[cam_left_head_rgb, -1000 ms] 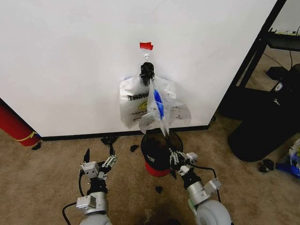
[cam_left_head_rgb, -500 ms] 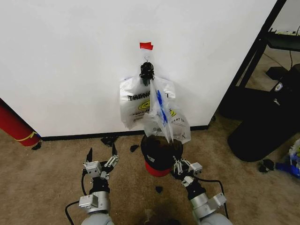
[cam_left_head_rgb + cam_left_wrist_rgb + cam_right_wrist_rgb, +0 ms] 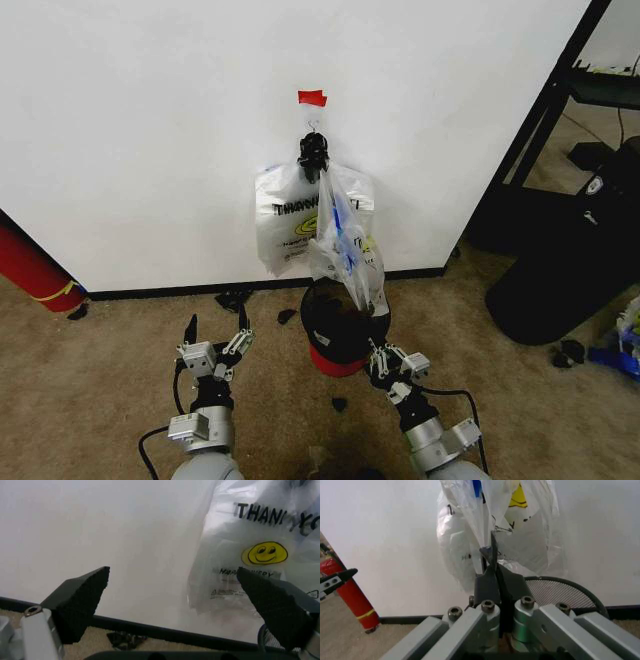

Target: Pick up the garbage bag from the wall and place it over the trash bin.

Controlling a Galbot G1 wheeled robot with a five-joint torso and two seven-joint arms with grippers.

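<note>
**A:** Where is the garbage bag (image 3: 347, 245) right now?

**B:** In the head view it sits just right of centre, a thin strip of translucent plastic stretched down and rightward from the black knot (image 3: 313, 150) under the hook (image 3: 313, 126) on the wall (image 3: 150, 130). Its lower end reaches the right tool (image 3: 381, 357), low in the frame and right of centre, in front of the trash bin (image 3: 340, 325).

**A:** Is that tool gripping it?

**B:** Yes. In the right wrist view the dark pads (image 3: 495, 579) are pressed together with a pleat of the bag (image 3: 485, 513) pinched between them, and the plastic rises taut from the pinch. The bin's mesh rim (image 3: 560, 592) shows just beyond the pads.

**A:** And the other bags?

**B:** A bunched bag (image 3: 290, 220) with the same print hangs flat against the wall from the knot, left of the stretched one. The left wrist view shows its "THANK YOU" lettering and yellow smiley (image 3: 265, 553) in the upper right.

**A:** The left tool?

**B:** The left tool (image 3: 213, 335) hovers low in the frame, left of centre, above the carpet (image 3: 100, 400), fingers spread wide and holding nothing. Its two black pads (image 3: 80, 600) stand far apart in its own wrist view.

**A:** Anything else on the wall?

**B:** A red tape piece (image 3: 312, 98) just above the hook, and a black baseboard (image 3: 160, 293) along the bottom.
</note>
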